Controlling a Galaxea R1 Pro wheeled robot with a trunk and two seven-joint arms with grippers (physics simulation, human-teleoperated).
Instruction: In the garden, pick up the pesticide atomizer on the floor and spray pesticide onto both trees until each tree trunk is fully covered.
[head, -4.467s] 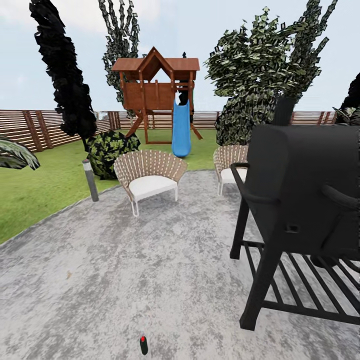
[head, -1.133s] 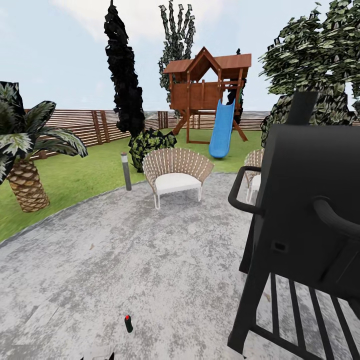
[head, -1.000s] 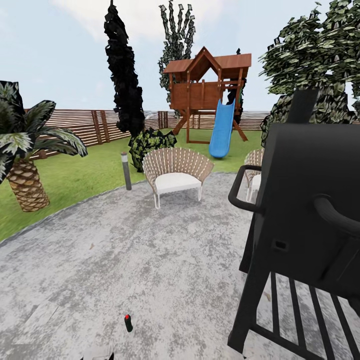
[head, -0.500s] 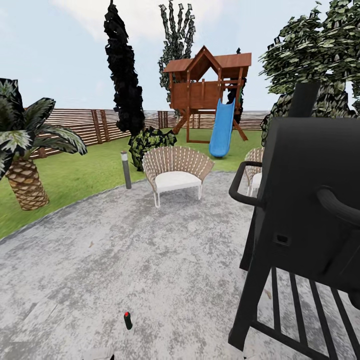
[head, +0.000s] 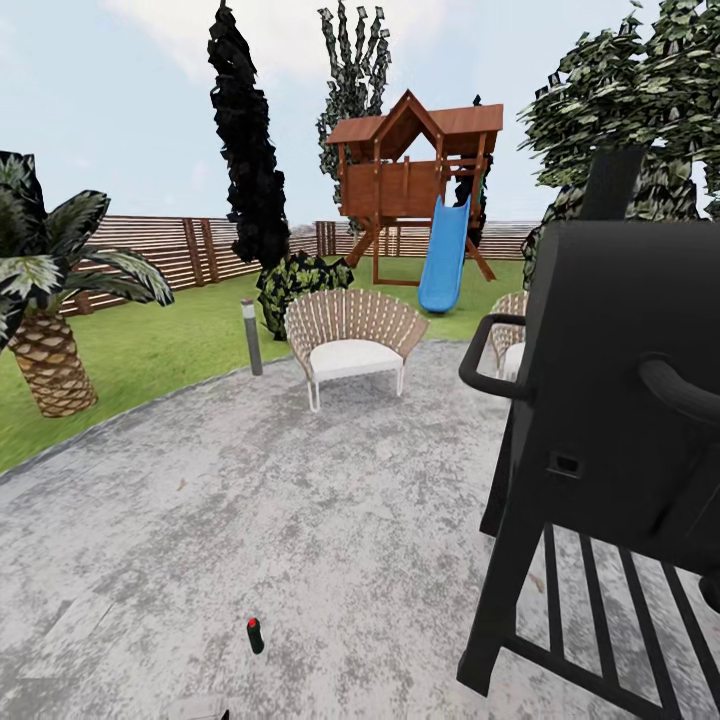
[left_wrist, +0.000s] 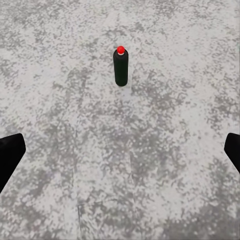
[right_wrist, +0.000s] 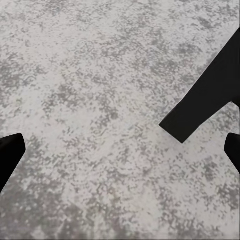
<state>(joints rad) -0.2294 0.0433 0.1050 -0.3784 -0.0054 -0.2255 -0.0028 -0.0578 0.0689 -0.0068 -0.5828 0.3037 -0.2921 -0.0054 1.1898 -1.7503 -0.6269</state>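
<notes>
Red-topped dark atomizer (left_wrist: 120, 66), mottled grey paving (left_wrist: 150, 160)

The small dark green bottle with a red top (head: 255, 635) stands upright on the mottled grey-and-white stone paving (head: 300, 500), at about six o'clock in the head view. The black metal barrel grill (head: 620, 400) stands to its right, at four o'clock. Beyond the bottle, at twelve o'clock, sits the cream wicker fan-backed chair (head: 350, 345); a short grey bollard post (head: 250, 338) stands just left of that chair, at the paving's edge. The scaly-trunked palm (head: 45, 350) stands on the green lawn (head: 150, 350) at nine o'clock. Behind the chair rises the brown wooden playset with a blue slide (head: 420, 215), and behind it runs the brown slatted wooden fence (head: 180, 250).
</notes>
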